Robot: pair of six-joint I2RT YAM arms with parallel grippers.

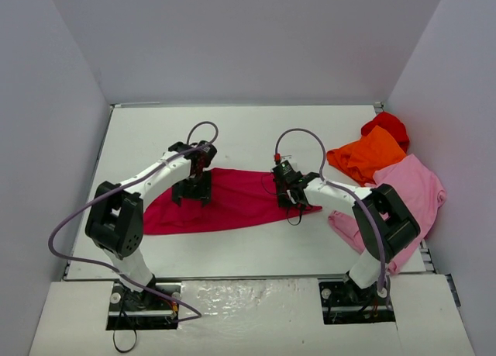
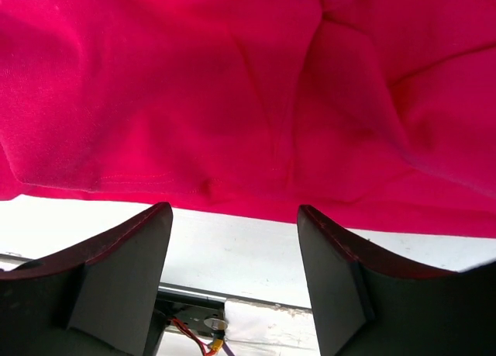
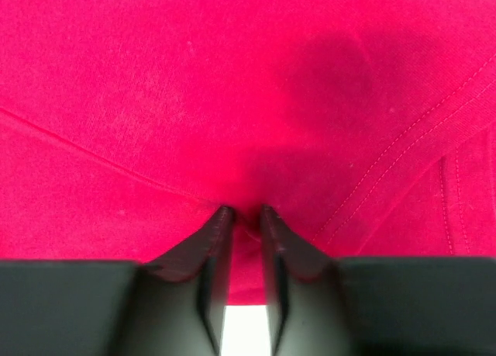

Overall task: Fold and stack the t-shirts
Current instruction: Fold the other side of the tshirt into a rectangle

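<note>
On the table [image 1: 256, 131], crimson t-shirt [image 1: 232, 205] looks partly folded: right gripper [image 3: 242, 211] pinching its edge, left gripper [image 2: 232, 212] released. Orange t-shirt [image 1: 366, 156], light pink t-shirt [image 1: 412, 187] and red t-shirt [image 1: 387, 126] heaped right, unfolded.

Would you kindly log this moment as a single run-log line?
crimson t-shirt: lying on table | left gripper: open at its edge | right gripper: shut on its cloth | other t-shirts: heaped at right

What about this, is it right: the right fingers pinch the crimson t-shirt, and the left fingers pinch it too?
The right fingers do pinch the crimson t-shirt, but the left fingers stand open at its edge, as the left wrist view shows.
</note>
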